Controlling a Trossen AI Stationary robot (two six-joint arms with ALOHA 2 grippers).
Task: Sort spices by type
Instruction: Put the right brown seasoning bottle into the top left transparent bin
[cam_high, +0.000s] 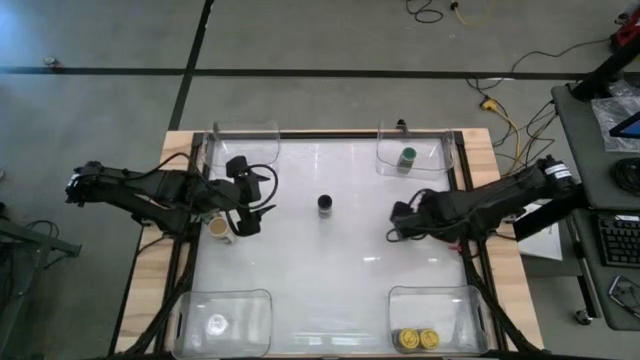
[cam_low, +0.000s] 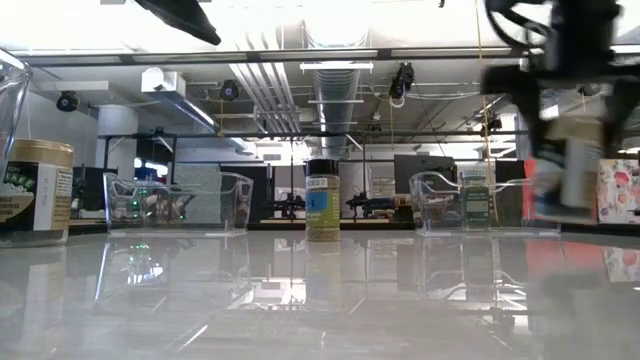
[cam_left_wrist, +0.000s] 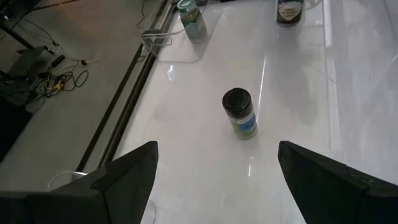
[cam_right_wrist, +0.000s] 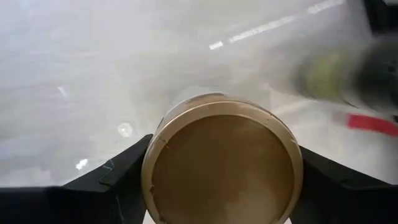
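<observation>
A black-lidded spice jar (cam_high: 325, 205) (cam_left_wrist: 239, 112) stands upright mid-table. A tan-lidded jar (cam_high: 218, 227) (cam_low: 35, 190) stands by my left arm. A green-lidded jar (cam_high: 407, 157) is in the far-right tub, and two yellow-lidded jars (cam_high: 416, 340) are in the near-right tub. My left gripper (cam_high: 250, 200) (cam_left_wrist: 217, 180) is open above the table, to the left of the black-lidded jar. My right gripper (cam_high: 400, 222) (cam_right_wrist: 221, 186) is shut on a second tan-lidded jar (cam_right_wrist: 221, 162) to the right of centre. The high view hides that jar under the gripper. My right gripper pinches the tan-lidded jar between its two fingers (cam_right_wrist: 118, 177), one on each side of the body just below the lid (cam_right_wrist: 221, 155). The fingers come from above, pointing down. In the low view the jar (cam_low: 570, 170) hangs upright, lifted clear of the table.
Clear plastic tubs sit at the table's corners: far-left (cam_high: 245, 135), far-right (cam_high: 435, 150), near-left (cam_high: 225, 300) and near-right (cam_high: 440, 300). The near-left tub holds a pale round thing (cam_high: 217, 324). Cables and desks lie beyond the table's edges.
</observation>
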